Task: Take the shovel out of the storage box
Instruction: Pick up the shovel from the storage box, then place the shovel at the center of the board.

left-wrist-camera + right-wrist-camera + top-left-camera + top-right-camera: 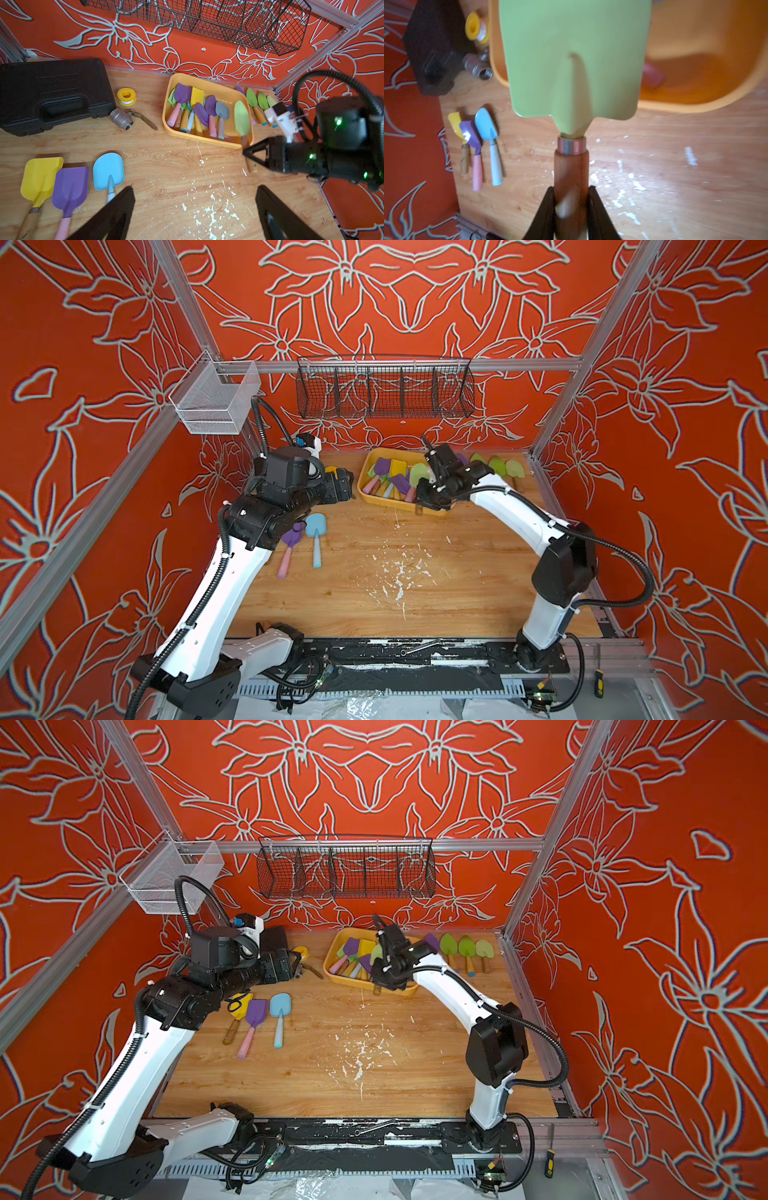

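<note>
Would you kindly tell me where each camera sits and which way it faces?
Top views: overhead in front, facing the back wall; left arm, right arm show.
Left wrist: faces the storage box; open left tool, right arm show.
Right wrist: looks along the green shovel held by the right tool.
Shared: all show the storage box.

One storage box, two baskets, one case

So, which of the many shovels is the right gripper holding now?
The light green shovel with the brown wooden handle: the right gripper clamps that handle. All other shovels lie loose, in the storage box or on the table.
</note>
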